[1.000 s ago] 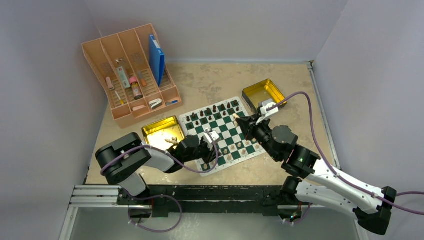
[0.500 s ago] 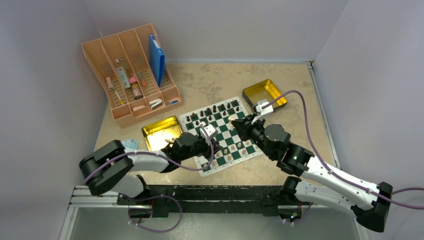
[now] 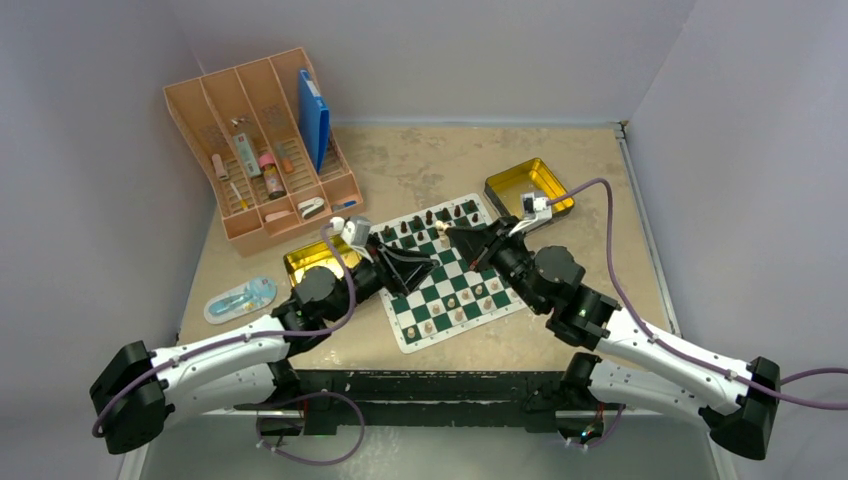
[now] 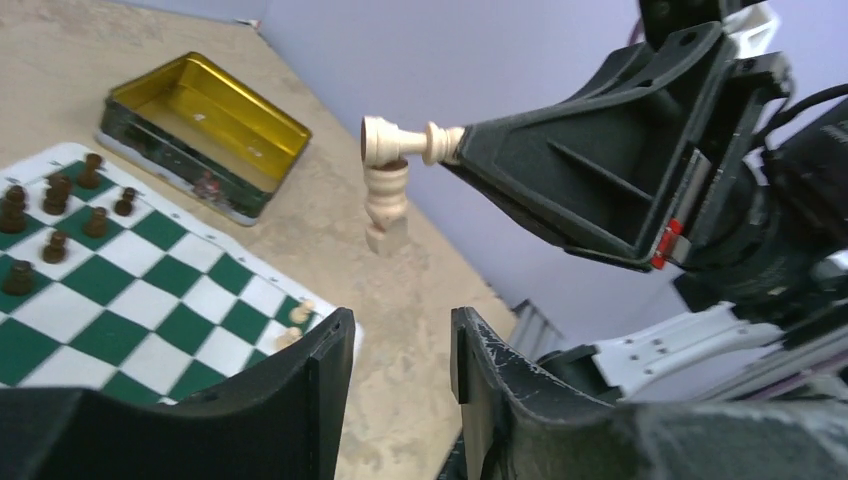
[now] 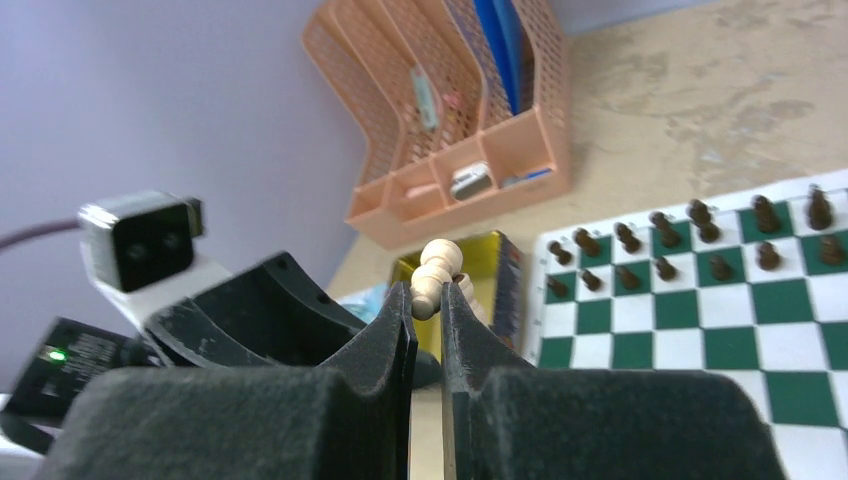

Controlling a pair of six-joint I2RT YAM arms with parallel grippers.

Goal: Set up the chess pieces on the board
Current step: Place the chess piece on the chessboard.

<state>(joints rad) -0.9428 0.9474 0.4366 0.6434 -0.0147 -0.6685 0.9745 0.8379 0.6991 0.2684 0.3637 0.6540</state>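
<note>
The green-and-white board [image 3: 403, 334] lies mid-table, with dark chessmen along its far rows and light tan chess pieces [image 3: 462, 300] along its near rows. My right gripper [image 3: 452, 236] hovers above the board's far middle part, shut on a light tan chess piece [image 5: 436, 268]. In the left wrist view that piece [image 4: 400, 142] sticks out sideways, and a second tan piece [image 4: 385, 205] shows just under it. My left gripper [image 3: 424, 265] is open and empty, raised above the board and facing the right gripper's tip. In its own view [image 4: 396, 335] the jaws stand apart with nothing between them.
One gold tin [image 3: 312, 258] sits left of the board and another [image 3: 528, 185] at its far right. A peach mesh organizer [image 3: 265, 140] stands at the back left. A blue packet [image 3: 240, 298] lies near the left table edge.
My left gripper rose from the board's near-left corner and tilted up, uncovering the blue packet. My right gripper moved left over the board with its piece.
</note>
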